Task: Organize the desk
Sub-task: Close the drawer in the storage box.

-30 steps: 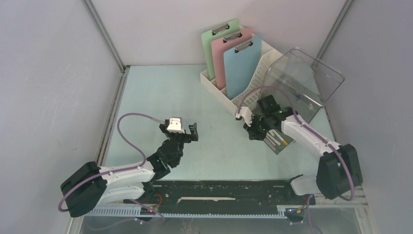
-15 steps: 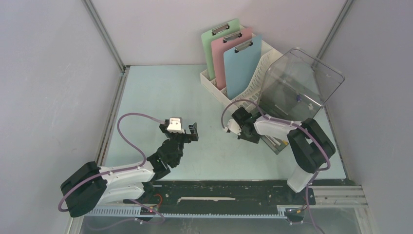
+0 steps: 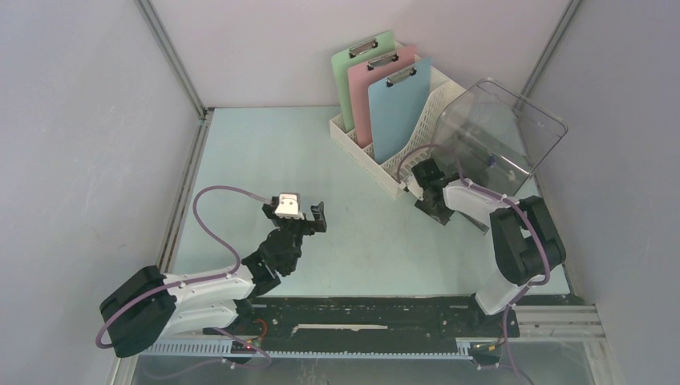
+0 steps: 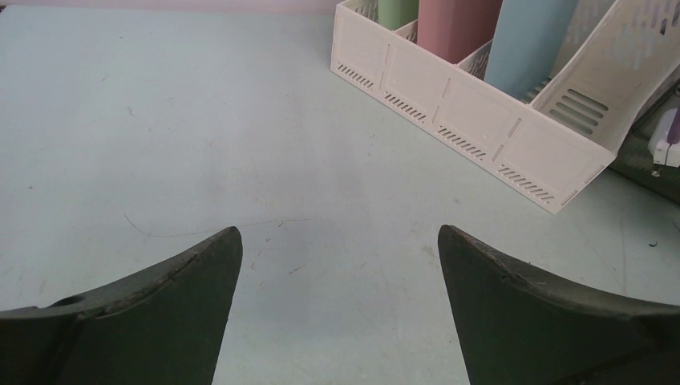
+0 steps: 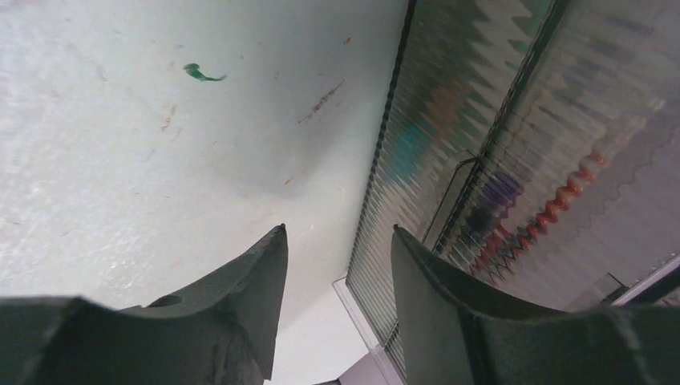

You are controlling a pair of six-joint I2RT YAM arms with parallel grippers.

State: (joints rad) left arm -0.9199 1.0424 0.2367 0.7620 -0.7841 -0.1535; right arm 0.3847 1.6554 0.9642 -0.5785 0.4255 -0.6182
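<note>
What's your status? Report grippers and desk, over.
Left gripper open, empty, above desk. Right gripper open, empty, low beside clear bin. Clipboards standing in white rack.

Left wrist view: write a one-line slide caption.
Open left end effector above the desk, facing a white rack of clipboards.

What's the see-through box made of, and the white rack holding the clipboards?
The see-through grey-tinted box is probably hard, glossy plastic: you can see through its walls, and its rim shines. The white slotted rack looks like matte moulded plastic: thin walls with neat rows of vent slits.
</note>
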